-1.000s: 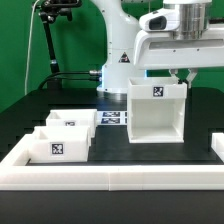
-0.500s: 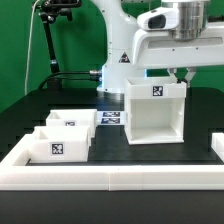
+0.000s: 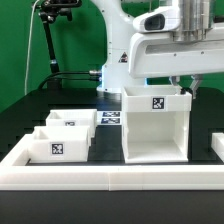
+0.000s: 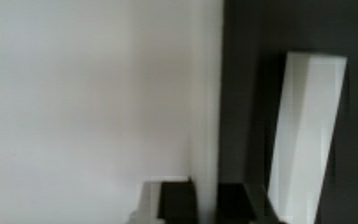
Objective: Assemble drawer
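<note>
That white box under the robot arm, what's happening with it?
The robot arm has its gripper down at the top right edge of the tall hollow drawer shell, which stands upright on the black table with its open side facing the camera. The fingers pinch the wall. Two small trays sit apart toward the exterior view's left, not yet slid in.

hand fingertips nearly closed on shell, wrist view blurred

Arm pose: wrist vertical, end effector pointing down.
The white arm reaches in from above on the exterior view's right; the end effector hangs low, its fingers nearly closed.
</note>
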Tool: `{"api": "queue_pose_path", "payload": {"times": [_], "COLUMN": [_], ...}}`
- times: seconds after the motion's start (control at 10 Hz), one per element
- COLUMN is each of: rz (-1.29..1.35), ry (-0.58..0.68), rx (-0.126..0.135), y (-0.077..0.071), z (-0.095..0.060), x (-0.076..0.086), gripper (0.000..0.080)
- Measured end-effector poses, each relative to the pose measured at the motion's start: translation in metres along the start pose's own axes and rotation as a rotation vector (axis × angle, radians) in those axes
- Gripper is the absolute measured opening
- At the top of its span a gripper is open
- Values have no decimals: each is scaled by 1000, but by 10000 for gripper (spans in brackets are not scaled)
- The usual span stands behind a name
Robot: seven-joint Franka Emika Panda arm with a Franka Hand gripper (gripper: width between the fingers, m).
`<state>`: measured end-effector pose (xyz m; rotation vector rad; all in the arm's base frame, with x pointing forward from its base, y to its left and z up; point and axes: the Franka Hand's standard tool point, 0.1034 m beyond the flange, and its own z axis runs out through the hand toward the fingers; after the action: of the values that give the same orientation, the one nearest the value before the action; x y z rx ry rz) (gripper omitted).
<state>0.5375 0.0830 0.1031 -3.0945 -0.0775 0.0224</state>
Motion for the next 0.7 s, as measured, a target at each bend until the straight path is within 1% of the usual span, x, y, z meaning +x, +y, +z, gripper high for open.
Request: {"api": "queue_pose_path", "payload": {"times": [0.1,0.3,0.4,0.7], "rz": [-6,18,59,97], "ry": [22,31,33,37], "rx": [2,5,8,11], "y": [2,5,3,1], "z": [0,-3,-2,-2], "x": [15,35,42,43], "gripper": [38,38,38,38]}}
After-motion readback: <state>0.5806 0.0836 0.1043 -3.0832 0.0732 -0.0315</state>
